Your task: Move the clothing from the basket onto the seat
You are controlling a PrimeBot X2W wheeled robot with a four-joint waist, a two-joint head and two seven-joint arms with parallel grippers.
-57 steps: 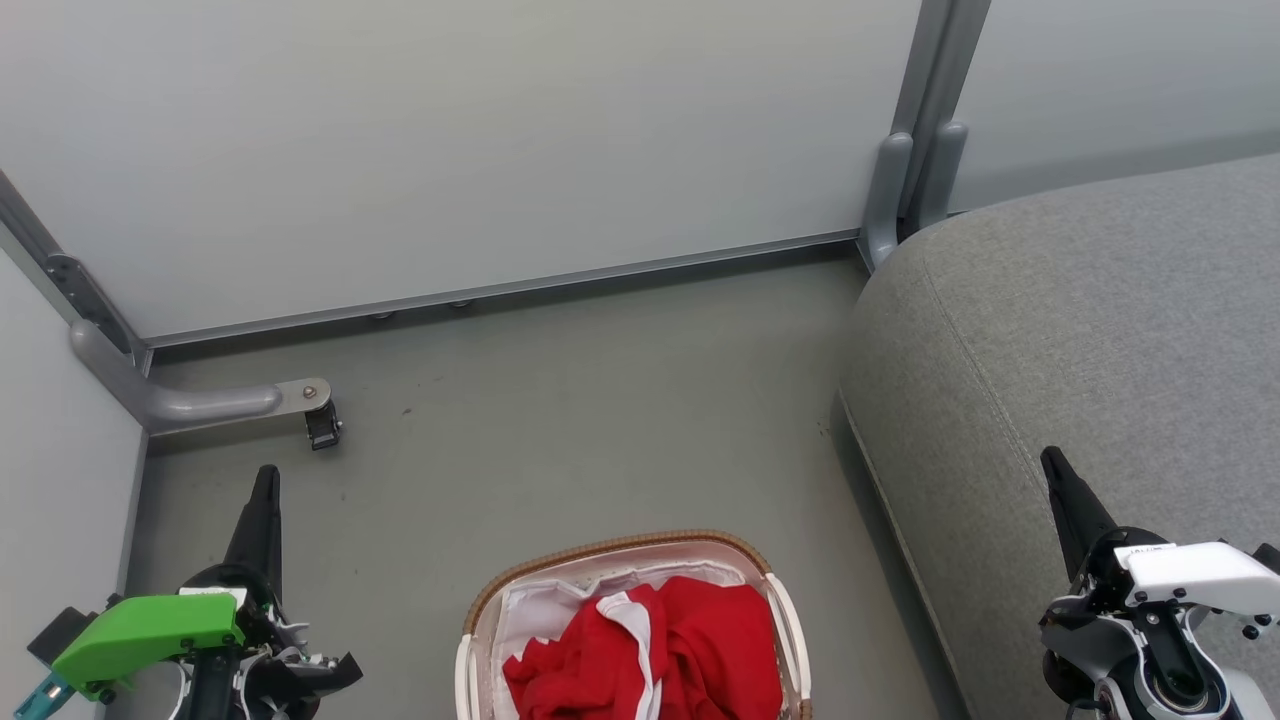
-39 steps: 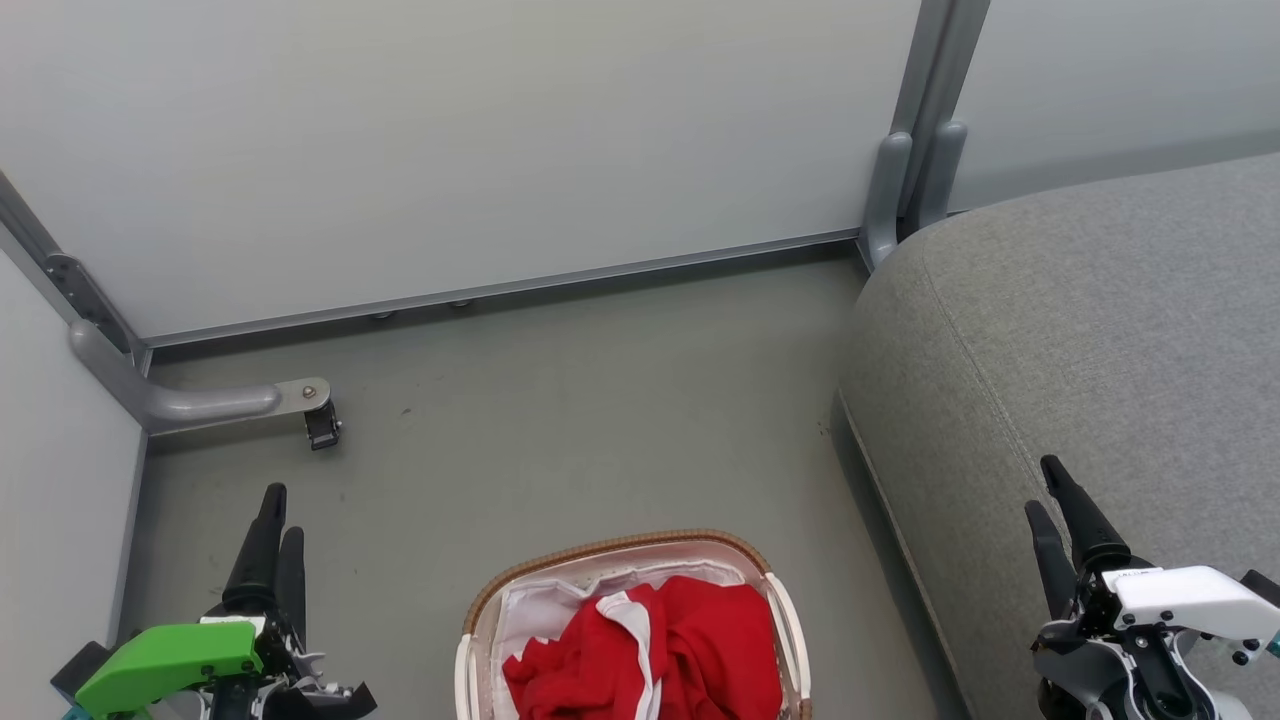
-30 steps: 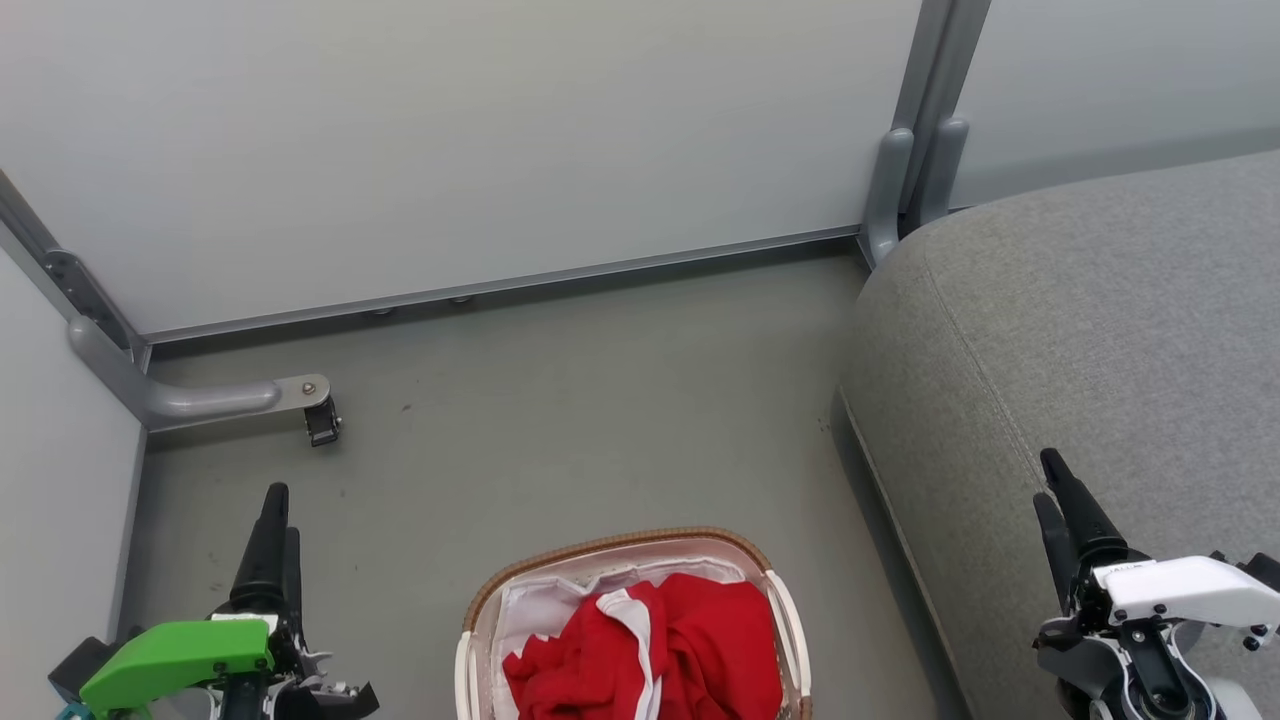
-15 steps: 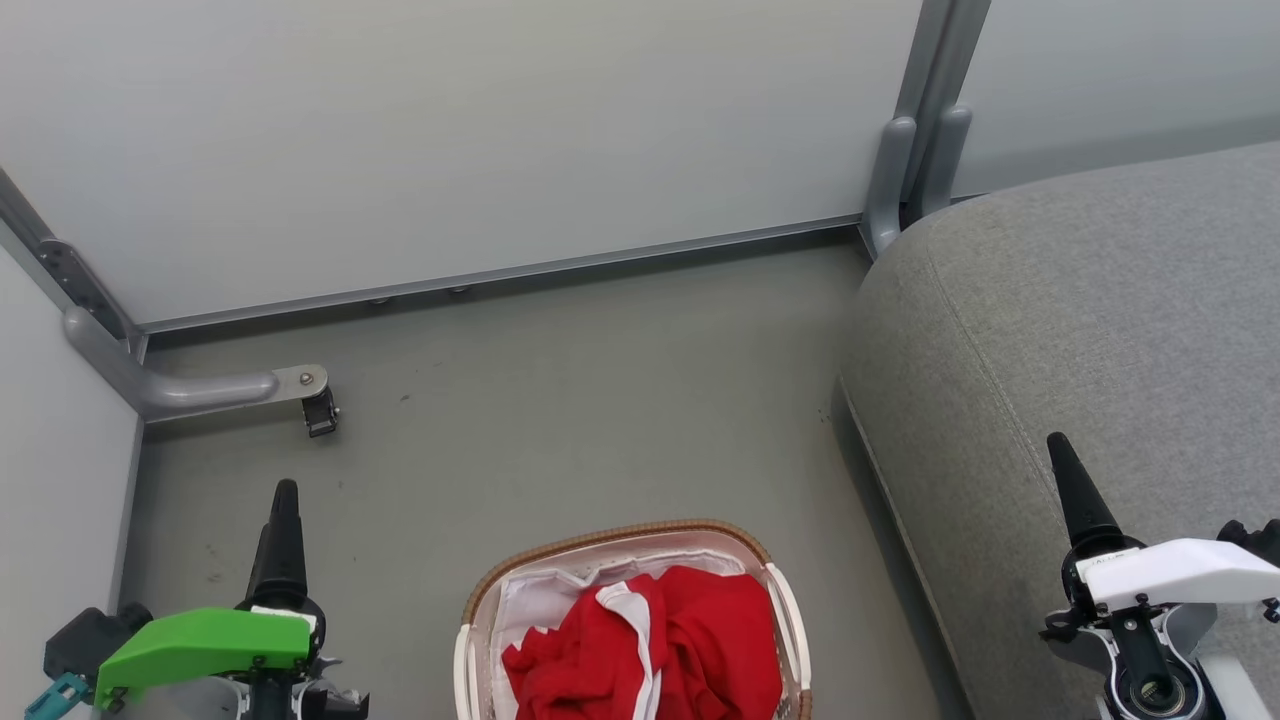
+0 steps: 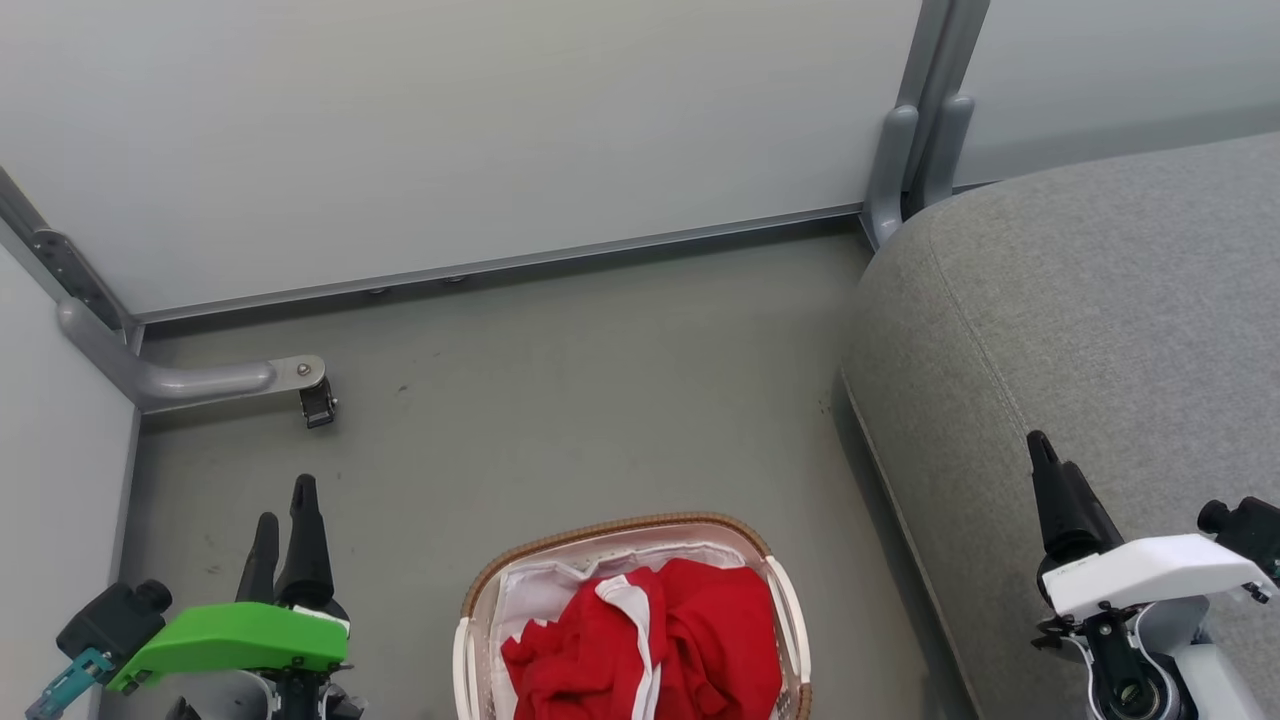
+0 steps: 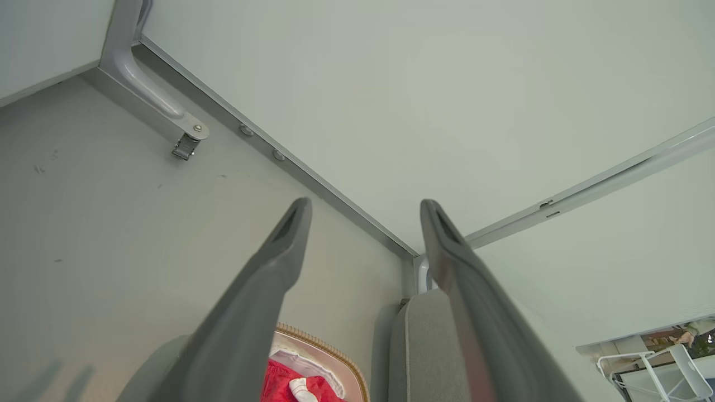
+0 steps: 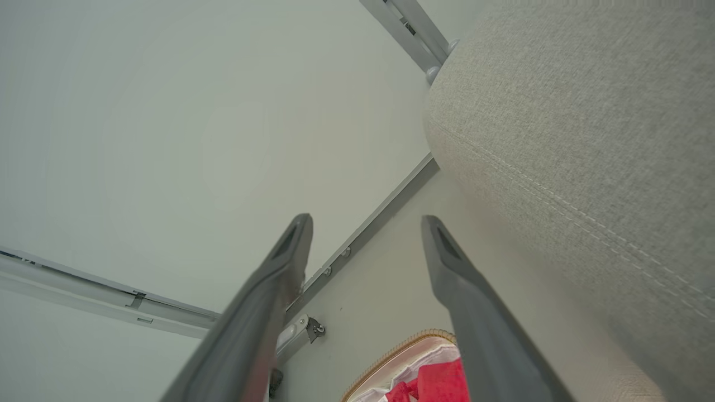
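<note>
left wrist shell (image 5: 235, 640): bright green | right wrist shell (image 5: 1150, 572): white | fingers (image 5: 305, 545): long, dark, tapered

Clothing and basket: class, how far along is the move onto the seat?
Done: nothing; the seat looks bare where visible. In hand: nothing; left gripper and right gripper hang open, empty. Left: all the red clothing, heaped in the basket.

Scuffed grey-green floor (image 5: 560, 400) in front of me, pale partition panels (image 5: 450, 130) along its far and left edges. In the far-left corner a curved grey metal foot (image 5: 200, 378) pokes out, little black caster (image 5: 318, 405) under its tip.
</note>
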